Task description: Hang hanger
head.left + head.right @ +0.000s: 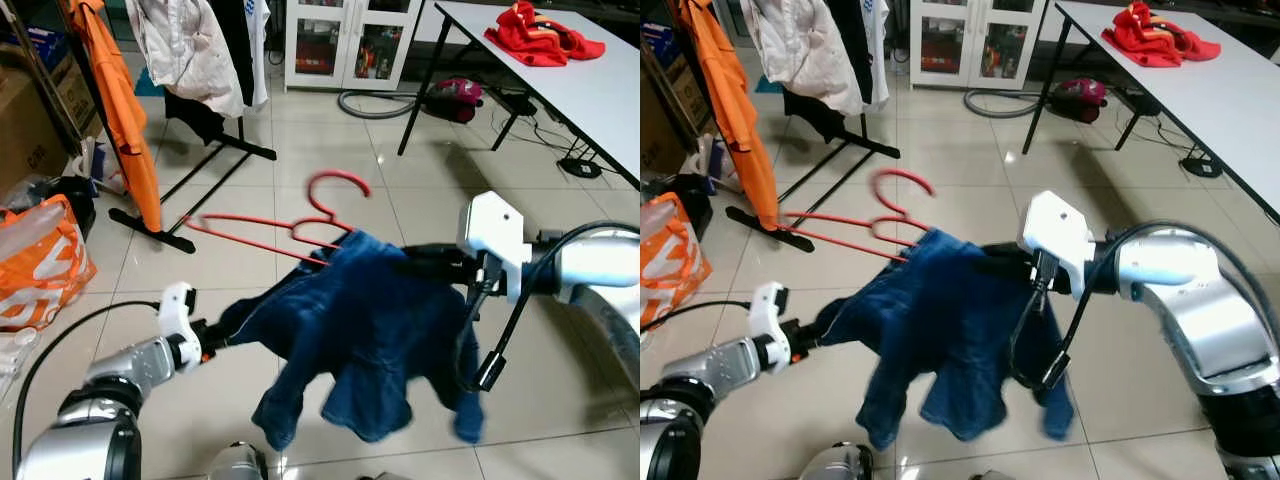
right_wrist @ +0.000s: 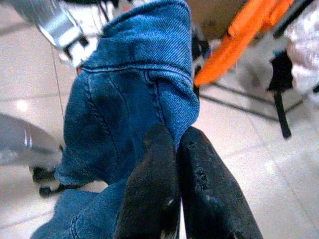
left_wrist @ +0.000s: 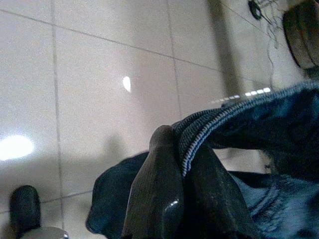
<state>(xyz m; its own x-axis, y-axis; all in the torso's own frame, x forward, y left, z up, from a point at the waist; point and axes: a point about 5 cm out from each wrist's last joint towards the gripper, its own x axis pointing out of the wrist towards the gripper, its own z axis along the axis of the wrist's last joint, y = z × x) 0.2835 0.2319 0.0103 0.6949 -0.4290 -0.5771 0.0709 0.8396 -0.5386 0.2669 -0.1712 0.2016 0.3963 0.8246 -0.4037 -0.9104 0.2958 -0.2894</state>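
Note:
A blue denim garment (image 1: 350,320) hangs in the air between my two arms, draped on a red hanger (image 1: 300,225) whose hook points up and away from me. My left gripper (image 1: 215,335) is shut on the garment's left edge; in the left wrist view its fingers (image 3: 164,194) pinch a stitched denim hem (image 3: 229,119). My right gripper (image 1: 420,262) is shut on the garment's right side; in the right wrist view its fingers (image 2: 154,189) clamp a fold of denim (image 2: 144,74). The hanger's right half is hidden under the cloth.
A clothes rack (image 1: 190,190) with an orange garment (image 1: 125,110) and a white jacket (image 1: 190,45) stands at the back left. An orange bag (image 1: 40,260) lies at the left. A white table (image 1: 570,80) with red cloth (image 1: 540,35) stands at the right; a white cabinet (image 1: 350,40) behind.

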